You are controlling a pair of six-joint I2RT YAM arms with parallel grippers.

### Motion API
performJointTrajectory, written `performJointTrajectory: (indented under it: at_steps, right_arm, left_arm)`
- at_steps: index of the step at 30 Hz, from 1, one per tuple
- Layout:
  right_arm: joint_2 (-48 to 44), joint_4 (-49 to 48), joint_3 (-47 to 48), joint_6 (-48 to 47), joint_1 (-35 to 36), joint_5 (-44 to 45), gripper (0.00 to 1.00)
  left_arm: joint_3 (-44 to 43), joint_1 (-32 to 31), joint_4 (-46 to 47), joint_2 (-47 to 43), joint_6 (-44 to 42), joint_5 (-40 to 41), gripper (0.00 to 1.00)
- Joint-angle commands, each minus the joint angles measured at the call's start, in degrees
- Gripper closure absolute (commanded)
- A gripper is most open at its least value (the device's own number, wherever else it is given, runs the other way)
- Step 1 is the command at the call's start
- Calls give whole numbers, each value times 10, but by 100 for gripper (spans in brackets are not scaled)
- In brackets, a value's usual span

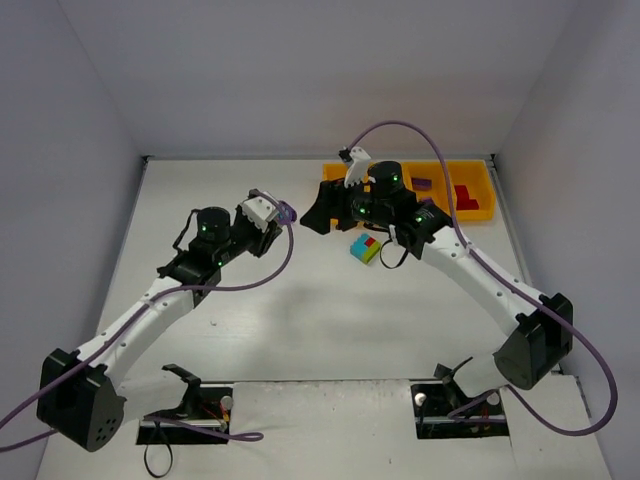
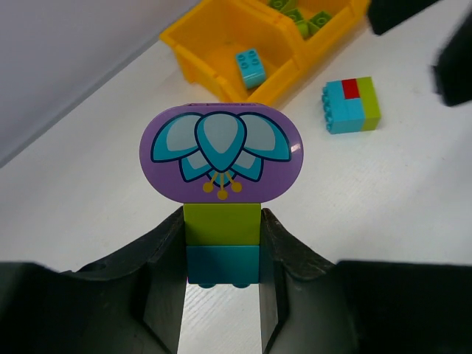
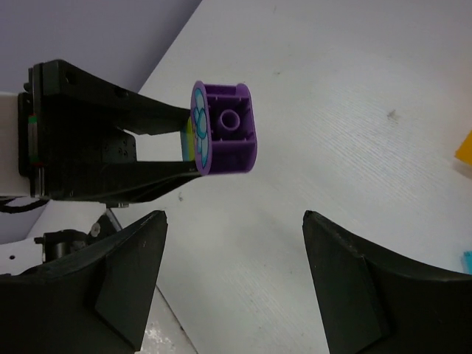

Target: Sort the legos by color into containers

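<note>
The left hand (image 2: 221, 251) is left of the table's (image 1: 300, 330) middle, and its jaws are narrowed tight on a stack (image 2: 221, 199) of three legos. Its fingers (image 2: 166, 258) press the sides of the lime brick (image 2: 221, 223) and the teal brick (image 2: 221, 264) under it. A purple oval plate (image 2: 220, 152) with a blue flower print stands clear beyond the fingertips on the lime brick's far end.

In the right wrist view the plate's hollow back faces the camera. It is ahead of the right hand (image 3: 232, 221) and apart from it, nearer that hand's left finger (image 3: 125, 265) than its right. The right hand's jaws are spread wide, holding and touching nothing. From above, the two hands point at each other just left of the tray (image 1: 470, 168), with the plate between them.

A loose block (image 2: 352, 105) of teal, red and lime lies on the table just in front of the tray, below the right hand's wrist in the top view.

The tray lies along the far edge, right of middle. Its left end compartment holds a teal piece (image 2: 251, 66) and the next holds lime pieces (image 2: 299, 18). Further right are a purple piece (image 1: 422, 183) and, in the end compartment, red ones (image 1: 465, 195)
</note>
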State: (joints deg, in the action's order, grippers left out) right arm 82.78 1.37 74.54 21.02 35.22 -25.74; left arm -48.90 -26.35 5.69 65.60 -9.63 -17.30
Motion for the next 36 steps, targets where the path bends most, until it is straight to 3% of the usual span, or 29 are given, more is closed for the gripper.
performJointTrajectory:
  at_steps: [1,14,36]
  right_arm:
    - [13,-16,44,25,-2,-69,29]
    - [48,-16,79,36,1,-101,30]
    - [74,-16,87,49,7,-136,56]
  left_arm:
    - [5,-5,22,-38,-34,-78,96]
    - [7,-25,17,-83,-56,-122,96]
    - [-2,-32,58,-46,-62,-108,96]
